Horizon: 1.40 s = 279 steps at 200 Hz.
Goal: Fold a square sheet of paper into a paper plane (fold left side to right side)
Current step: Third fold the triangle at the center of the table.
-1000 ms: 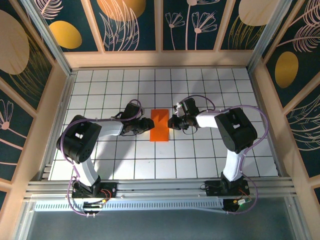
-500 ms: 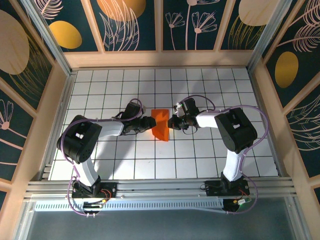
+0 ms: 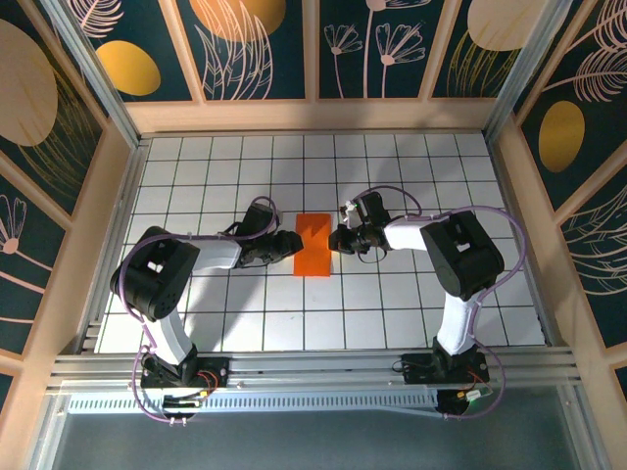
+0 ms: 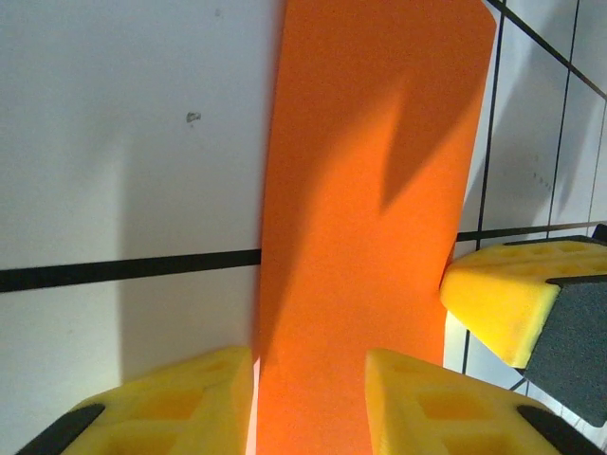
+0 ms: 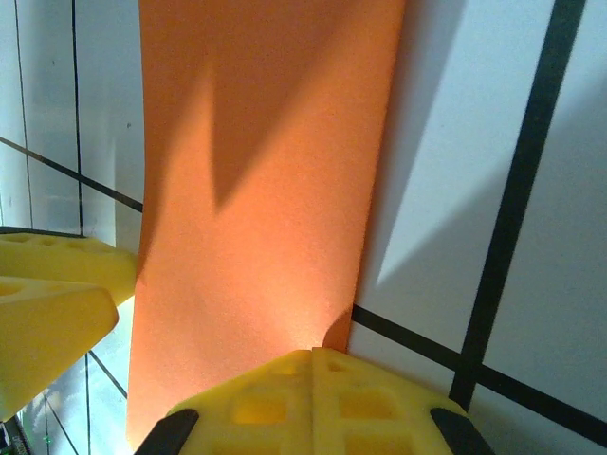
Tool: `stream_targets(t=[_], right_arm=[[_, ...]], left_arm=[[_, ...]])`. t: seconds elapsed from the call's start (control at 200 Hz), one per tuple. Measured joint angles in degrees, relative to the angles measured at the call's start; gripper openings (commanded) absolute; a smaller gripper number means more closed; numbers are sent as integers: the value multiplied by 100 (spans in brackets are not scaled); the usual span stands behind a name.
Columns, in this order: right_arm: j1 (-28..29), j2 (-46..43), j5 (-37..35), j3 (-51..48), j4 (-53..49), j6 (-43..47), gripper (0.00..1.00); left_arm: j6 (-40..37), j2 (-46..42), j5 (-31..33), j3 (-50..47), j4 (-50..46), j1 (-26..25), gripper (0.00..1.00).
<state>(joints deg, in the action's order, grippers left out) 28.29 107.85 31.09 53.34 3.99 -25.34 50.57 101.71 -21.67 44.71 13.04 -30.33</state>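
Observation:
The square sheet of paper [image 3: 314, 245] is bright orange and lies flat as a tall narrow rectangle on the white grid table, between my two grippers. My left gripper [image 3: 291, 246] sits at its left edge. In the left wrist view the left gripper [image 4: 310, 384] is open, its yellow fingers [image 4: 190, 398] apart with the orange paper [image 4: 370, 190] running between them. My right gripper [image 3: 337, 240] is at the right edge. In the right wrist view the right gripper [image 5: 314, 354] is shut, its tips together and touching the paper [image 5: 256, 171] at its edge.
The white grid table [image 3: 392, 313] is walled by wooden panels at the back [image 3: 313, 116] and both sides. The right arm's yellow finger [image 4: 493, 294] shows at the paper's far edge, and the left arm's fingers [image 5: 57, 284] show beyond the paper.
Half a second ago the paper's left part was lifted and skewed by the left gripper. Now it lies flat again as a rectangle. The right gripper has stayed in place.

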Motion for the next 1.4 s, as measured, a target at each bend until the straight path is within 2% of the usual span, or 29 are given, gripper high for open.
stream_targets(t=[0.315,0.536,0.756,0.966,1.056,1.166,1.396], right_arm=[[0,0,-11,2,2,0,0],[0,-11,-24,7,2,31,0],[-46,-341,-476,-13,-37,326,36],[68,-1631,-1207,-588,85,922,56],[450,-2186,-1722,-986,142,1193,64],[1300,-2667,-2363,-1491,284,1550,71],[2898,-2857,-3748,-2074,501,2116,81]], left_arm=[[247,-4,-42,-170,81,-2,8],[330,-63,-42,-240,87,-4,0],[579,-227,-46,-341,179,-17,0],[898,-459,-192,-352,203,-33,0],[984,-516,-245,-350,205,-46,0],[1060,-527,-308,-352,212,-76,0],[1106,-538,-348,-352,201,-98,0]])
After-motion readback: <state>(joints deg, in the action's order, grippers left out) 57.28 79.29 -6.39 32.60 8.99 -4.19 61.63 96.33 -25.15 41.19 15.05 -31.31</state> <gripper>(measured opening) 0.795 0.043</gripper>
